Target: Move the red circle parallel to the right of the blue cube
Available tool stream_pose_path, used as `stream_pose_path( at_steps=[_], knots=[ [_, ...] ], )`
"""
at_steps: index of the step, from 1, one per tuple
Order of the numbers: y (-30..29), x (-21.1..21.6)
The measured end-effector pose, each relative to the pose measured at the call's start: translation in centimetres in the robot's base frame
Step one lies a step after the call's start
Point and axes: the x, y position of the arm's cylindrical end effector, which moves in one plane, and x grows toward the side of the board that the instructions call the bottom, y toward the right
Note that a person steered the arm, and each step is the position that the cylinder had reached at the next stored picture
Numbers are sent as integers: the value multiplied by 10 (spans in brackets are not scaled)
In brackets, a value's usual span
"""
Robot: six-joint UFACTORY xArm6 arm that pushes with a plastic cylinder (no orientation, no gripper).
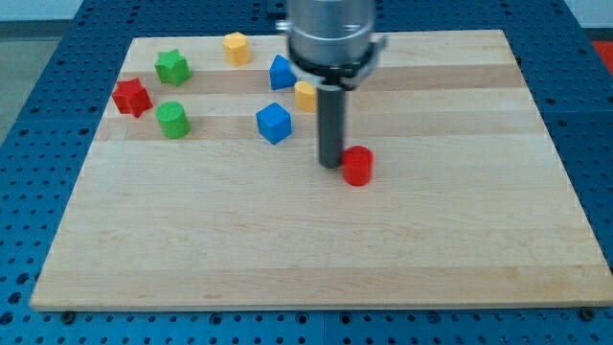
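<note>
The red circle (358, 166) is a short red cylinder standing near the middle of the wooden board (306, 240). The blue cube (274, 123) sits up and to the left of it. My tip (330, 163) is at the red circle's left side, touching or almost touching it, to the right of and a little below the blue cube. The rod rises from the tip to the arm's grey body at the view's top.
A blue triangular block (281, 73) and a yellow block (306, 96), partly hidden by the rod, lie above the blue cube. A yellow hexagon (237, 47), a green star (172, 67), a green cylinder (173, 120) and a red star (132, 97) lie at the upper left.
</note>
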Motion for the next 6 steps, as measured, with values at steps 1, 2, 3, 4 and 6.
stream_pose_path(
  at_steps=[1,2,3,4,6],
  knots=[
    [0,0],
    [-26,20],
    [-17,83],
    [4,69],
    [49,24]
  ],
)
